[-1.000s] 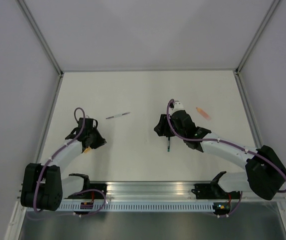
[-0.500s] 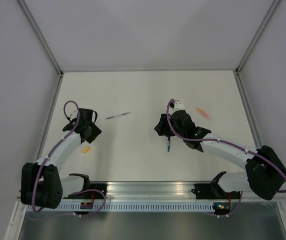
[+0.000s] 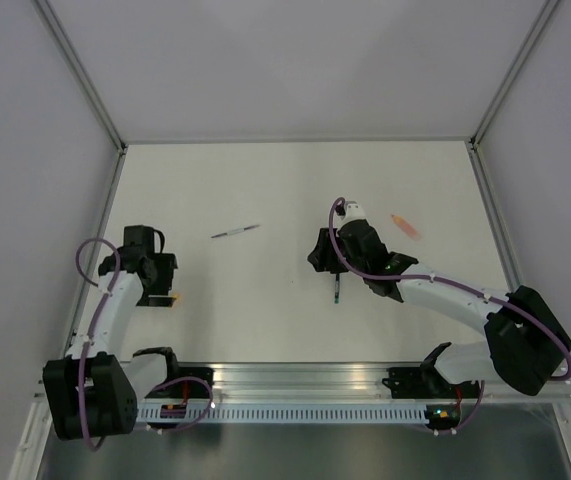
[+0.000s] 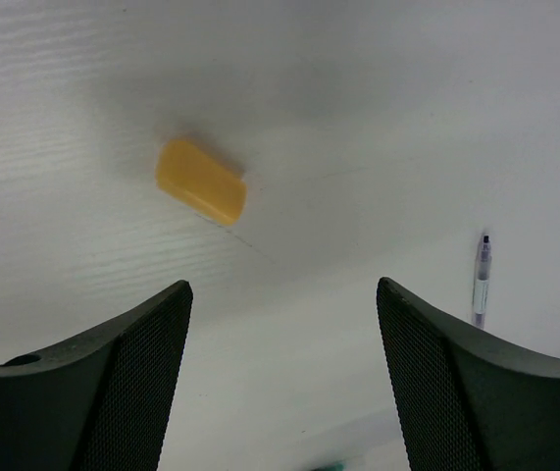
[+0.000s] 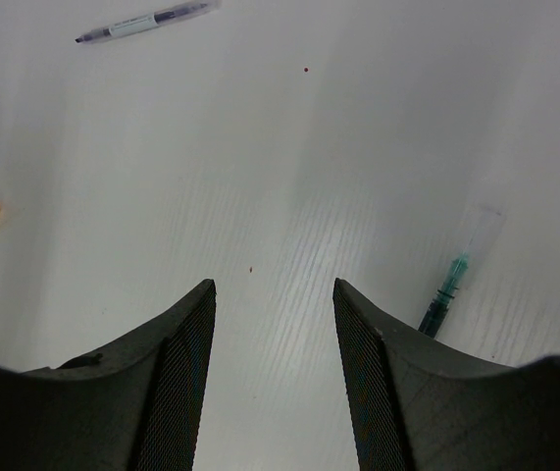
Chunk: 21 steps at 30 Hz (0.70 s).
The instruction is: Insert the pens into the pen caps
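The yellow-orange pen cap [image 4: 201, 182] lies loose on the white table, ahead and left of my open left gripper [image 4: 282, 285], whose jaws hold nothing. From above, that cap [image 3: 173, 297] sits just right of the left gripper [image 3: 165, 283]. A thin silver-grey pen [image 3: 235, 231] lies mid-table, and the left wrist view shows this pen [image 4: 482, 280] too. The dark green pen [image 5: 446, 294] lies right of my open, empty right gripper [image 5: 274, 283], a faint clear tube at its tip. The pink-orange marker [image 3: 404, 226] rests at the far right. No grey or green cap can be made out.
Grey walls with metal posts [image 3: 105, 120] close in the table on three sides. An aluminium rail [image 3: 305, 380] with the arm bases runs along the near edge. A sliver of green [image 4: 329, 467] shows at the bottom edge of the left wrist view; I cannot tell what it is.
My left gripper has opened, left the yellow-orange cap on the table and swung back to the left. The right arm and the pens have not moved.
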Each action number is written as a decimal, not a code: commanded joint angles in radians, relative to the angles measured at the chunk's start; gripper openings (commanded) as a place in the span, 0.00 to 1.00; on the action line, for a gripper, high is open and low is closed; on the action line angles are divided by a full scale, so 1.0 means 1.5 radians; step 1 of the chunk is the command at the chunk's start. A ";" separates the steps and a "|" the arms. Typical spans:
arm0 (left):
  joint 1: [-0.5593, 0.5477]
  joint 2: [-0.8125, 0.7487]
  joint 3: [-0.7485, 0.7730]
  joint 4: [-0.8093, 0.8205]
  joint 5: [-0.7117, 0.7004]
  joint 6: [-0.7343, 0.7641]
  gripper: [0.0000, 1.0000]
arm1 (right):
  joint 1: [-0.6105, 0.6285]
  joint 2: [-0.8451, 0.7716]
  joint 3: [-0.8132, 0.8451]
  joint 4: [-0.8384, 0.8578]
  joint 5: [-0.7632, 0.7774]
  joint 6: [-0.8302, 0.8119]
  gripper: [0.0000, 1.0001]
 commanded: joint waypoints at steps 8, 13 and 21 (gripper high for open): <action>0.003 -0.063 -0.062 -0.061 0.011 -0.201 0.81 | 0.001 -0.010 0.027 -0.001 -0.007 -0.009 0.58; 0.002 -0.067 -0.083 -0.032 -0.020 -0.215 0.81 | 0.001 -0.015 0.026 -0.002 -0.010 -0.008 0.58; 0.002 -0.017 -0.115 0.024 -0.019 -0.236 0.79 | 0.001 -0.020 0.027 -0.001 -0.020 -0.006 0.58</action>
